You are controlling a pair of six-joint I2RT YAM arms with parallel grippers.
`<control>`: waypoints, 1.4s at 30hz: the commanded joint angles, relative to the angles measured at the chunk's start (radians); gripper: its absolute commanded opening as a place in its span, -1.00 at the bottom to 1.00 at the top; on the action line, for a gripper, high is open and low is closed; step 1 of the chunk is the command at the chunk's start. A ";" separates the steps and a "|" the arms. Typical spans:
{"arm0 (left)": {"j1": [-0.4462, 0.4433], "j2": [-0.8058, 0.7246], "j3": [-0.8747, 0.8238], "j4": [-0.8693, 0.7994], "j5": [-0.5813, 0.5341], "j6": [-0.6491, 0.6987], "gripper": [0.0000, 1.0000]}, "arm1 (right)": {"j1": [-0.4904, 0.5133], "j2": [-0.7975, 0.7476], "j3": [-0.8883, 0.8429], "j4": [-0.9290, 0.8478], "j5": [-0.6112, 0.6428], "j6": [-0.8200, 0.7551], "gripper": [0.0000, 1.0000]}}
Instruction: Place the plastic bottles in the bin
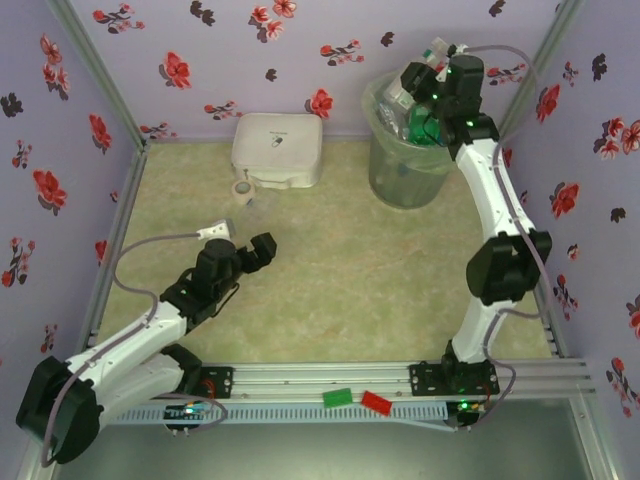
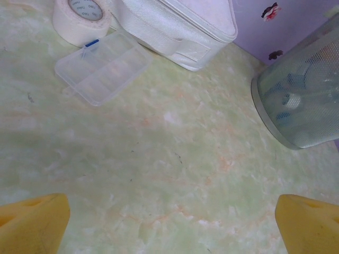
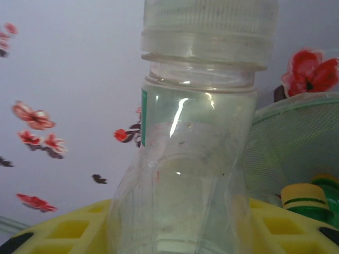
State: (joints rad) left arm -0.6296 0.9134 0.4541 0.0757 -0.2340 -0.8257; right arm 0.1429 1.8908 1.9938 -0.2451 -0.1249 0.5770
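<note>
Counting from the top view gives one bin [image 1: 405, 165], one white box [image 1: 278, 148], one tape roll [image 1: 243, 190] and two small tags, one green [image 1: 338, 397] and one red [image 1: 377, 402], on the front rail. The bin stands at the far right of the worktop [image 1: 350, 280], close to the flowered back wall, well apart from the white box to its left.

The right gripper [image 1: 432, 85] hangs over the bin's mouth, closed on one clear bottle [image 3: 196, 159]. In the right wrist view that bottle stands upright between the yellow fingers [image 3: 69, 230], its pale ribbed cap [image 3: 209, 21] cut off at the top edge and its lower body cut off at the bottom edge. A strip of green label shows on its left side. Behind it, low on the right, sit two green bottles [image 3: 307, 203] with yellow caps, just inside the bin's mesh rim.

The left gripper [image 1: 250, 255] is spread wide and empty, hovering over bare worktop at the near left, far from the bin. Its wrist view also shows one clear compartment case [image 2: 103, 66] lying flat, touching or just beside the tape roll.

More bottles lie piled in the bin, but through the mesh and bag they are blurred green and blue shapes, too jumbled to count.
</note>
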 commanded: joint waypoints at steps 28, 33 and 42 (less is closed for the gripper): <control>0.023 -0.054 0.003 -0.071 0.001 -0.007 1.00 | -0.002 0.093 0.189 -0.126 0.182 -0.147 0.53; 0.038 -0.065 0.017 -0.092 -0.001 0.012 1.00 | -0.002 -0.004 0.120 -0.100 0.229 -0.179 0.58; 0.121 -0.101 0.036 -0.147 -0.015 0.091 1.00 | 0.002 -0.254 -0.125 -0.060 0.186 -0.243 0.99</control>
State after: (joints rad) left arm -0.5407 0.8333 0.4511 -0.0296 -0.2333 -0.7975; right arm 0.1375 1.7130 1.9343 -0.3313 0.0719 0.3801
